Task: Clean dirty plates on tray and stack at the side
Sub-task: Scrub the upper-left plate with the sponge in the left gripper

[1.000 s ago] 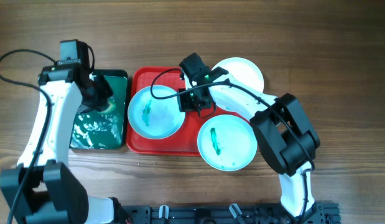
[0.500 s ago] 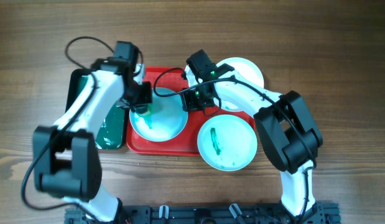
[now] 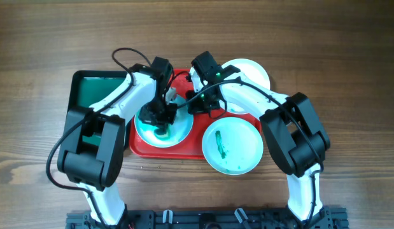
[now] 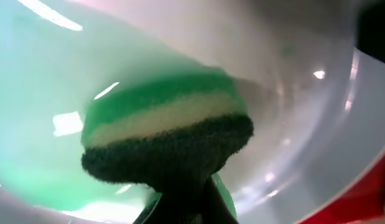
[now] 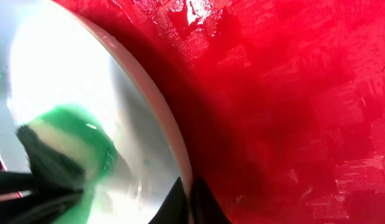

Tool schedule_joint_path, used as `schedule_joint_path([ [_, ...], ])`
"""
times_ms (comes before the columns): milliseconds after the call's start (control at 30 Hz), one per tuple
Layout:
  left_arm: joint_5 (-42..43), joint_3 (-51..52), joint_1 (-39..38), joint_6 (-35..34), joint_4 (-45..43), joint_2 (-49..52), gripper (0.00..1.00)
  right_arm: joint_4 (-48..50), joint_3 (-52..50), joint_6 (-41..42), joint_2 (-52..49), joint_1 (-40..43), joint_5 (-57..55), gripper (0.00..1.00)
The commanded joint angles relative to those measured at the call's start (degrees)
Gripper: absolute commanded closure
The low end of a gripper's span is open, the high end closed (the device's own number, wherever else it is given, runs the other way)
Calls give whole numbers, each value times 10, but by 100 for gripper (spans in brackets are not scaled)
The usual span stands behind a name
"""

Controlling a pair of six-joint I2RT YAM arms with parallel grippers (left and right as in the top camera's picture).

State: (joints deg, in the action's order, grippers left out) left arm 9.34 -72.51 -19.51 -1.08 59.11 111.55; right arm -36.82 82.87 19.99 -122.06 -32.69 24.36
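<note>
The left gripper (image 3: 161,119), pinching a sponge (image 4: 167,134), has swung from the green tray (image 3: 98,92) onto the left plate (image 3: 179,129); the right gripper (image 5: 183,202) pinches its rim, so scrubbing looks under way

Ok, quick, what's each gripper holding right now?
Left gripper: shut on the sponge, which sits against the plate.
Right gripper: shut on that plate's rim.

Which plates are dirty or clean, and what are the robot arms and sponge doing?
Left gripper: jaws shut on the sponge.
Sponge: pressed onto the tray plate.
Tray plate: teal-smeared, lying in the red tray.
Right gripper: jaws shut on the tray plate's rim.
Front plate: dirty, green smear.
Back plate: white, looks clean.
</note>
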Motion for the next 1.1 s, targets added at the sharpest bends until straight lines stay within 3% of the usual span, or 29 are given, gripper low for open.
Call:
schedule_joint_path([
  [0,16,6,12,-13,-17,16,96,7,-1,-3,-14,2,10,96],
  [167,-258,6,55,-256,-74,16,96,12,-1,12,-14,2,3,96],
  [267,-344,6,54,-311,-81,16,96,12,-1,27,-14,2,-16,96],
  [333,-349,6,49,-325,-80,17,96,10,-1,36,-14,2,-26,96],
  [500,-217,6,47,-319,-76,17,96,-49,-1,74,-14,2,-68,96],
  [600,-99,6,47,-245,-75,17,96,-52,-9,75,-14,2,-59,96],
  [633,35,6,46,-159,-72,17,96,-47,-11,73,-14,4,-51,96],
  [733,142,6,41,-92,-70,17,96,-42,-11,72,-14,7,-48,96],
  [1000,157,6,29,-100,-114,17,96,-36,-11,72,-14,8,-48,96],
  [1067,124,6,33,-133,-146,17,96,-33,-11,72,-14,8,-48,96],
])
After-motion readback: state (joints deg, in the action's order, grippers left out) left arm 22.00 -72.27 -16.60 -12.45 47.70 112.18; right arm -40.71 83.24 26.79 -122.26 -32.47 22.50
